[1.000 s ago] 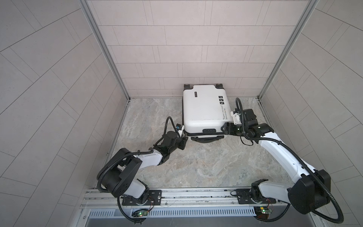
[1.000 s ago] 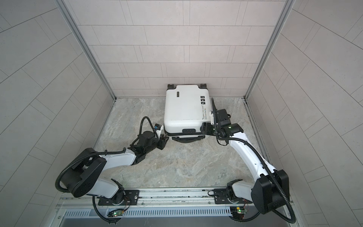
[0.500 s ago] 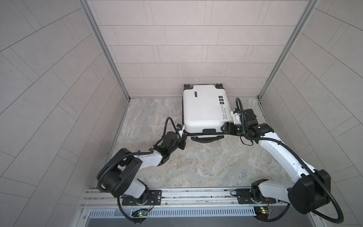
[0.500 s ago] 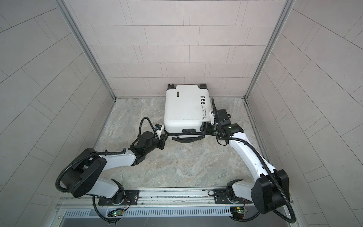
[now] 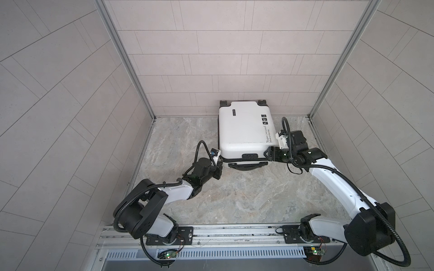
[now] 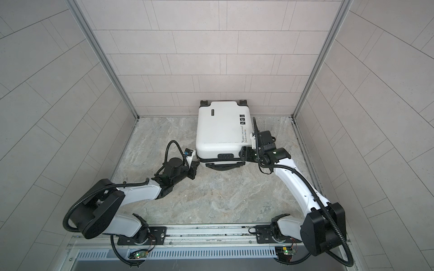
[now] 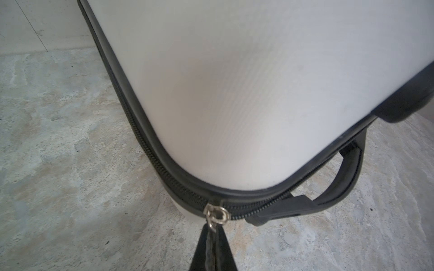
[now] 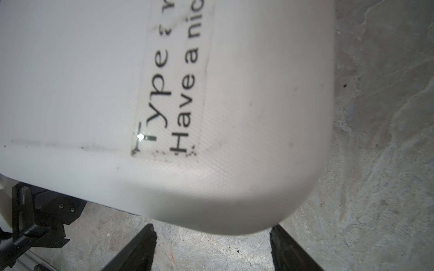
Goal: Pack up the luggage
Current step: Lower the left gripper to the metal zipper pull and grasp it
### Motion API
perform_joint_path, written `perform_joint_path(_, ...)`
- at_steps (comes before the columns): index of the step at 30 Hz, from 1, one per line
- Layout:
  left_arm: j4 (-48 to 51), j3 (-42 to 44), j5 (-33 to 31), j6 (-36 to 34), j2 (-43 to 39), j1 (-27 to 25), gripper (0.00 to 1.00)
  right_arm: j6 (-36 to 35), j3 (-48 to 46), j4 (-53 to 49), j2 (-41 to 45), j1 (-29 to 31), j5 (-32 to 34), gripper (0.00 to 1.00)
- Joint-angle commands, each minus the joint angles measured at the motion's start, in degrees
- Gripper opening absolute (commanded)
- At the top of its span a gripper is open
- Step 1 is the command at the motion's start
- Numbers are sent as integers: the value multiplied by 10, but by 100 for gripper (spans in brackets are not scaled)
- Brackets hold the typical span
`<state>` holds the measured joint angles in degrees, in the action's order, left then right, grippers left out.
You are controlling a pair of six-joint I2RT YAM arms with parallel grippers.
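The luggage point(image 5: 244, 131) point(image 6: 220, 131) lies flat and closed on the marble floor, its wheels against the back wall. Its black handle point(image 5: 245, 165) faces the front. At the front left corner, my left gripper point(image 5: 219, 167) point(image 7: 212, 232) is shut on the metal zipper pull point(image 7: 215, 214) of the black zipper band. My right gripper point(image 5: 267, 156) point(image 8: 212, 228) stands open at the front right corner of the white shell point(image 8: 94, 70), one finger on each side of that corner, holding nothing.
Tiled walls point(image 5: 211, 58) close in the back and both sides. A metal rail point(image 5: 234, 231) carrying both arm bases runs along the front. Bare marble floor point(image 5: 246, 199) lies between the luggage and the rail.
My left gripper has closed its jaws on the zipper pull at the luggage's front left corner. The right arm and the luggage have not moved.
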<state>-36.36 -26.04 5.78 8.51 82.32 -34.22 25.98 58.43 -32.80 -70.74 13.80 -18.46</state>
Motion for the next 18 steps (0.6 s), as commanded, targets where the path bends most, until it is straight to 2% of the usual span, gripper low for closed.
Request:
perform_joint_path(1,-4,2,12,-3,-28,1,0,3,-8,5,14,-2,1,78)
perform_joint_path(7,52,-3,29,14,-50,1,0,0,-14,-7,29,-12,21,79)
perform_joint_path(12,92,-8,50,29,-64,1,0,13,-27,15,40,-38,-17,85)
perform_joint_path(18,134,-27,74,32,-71,-4,0,42,-50,60,31,-48,-67,86)
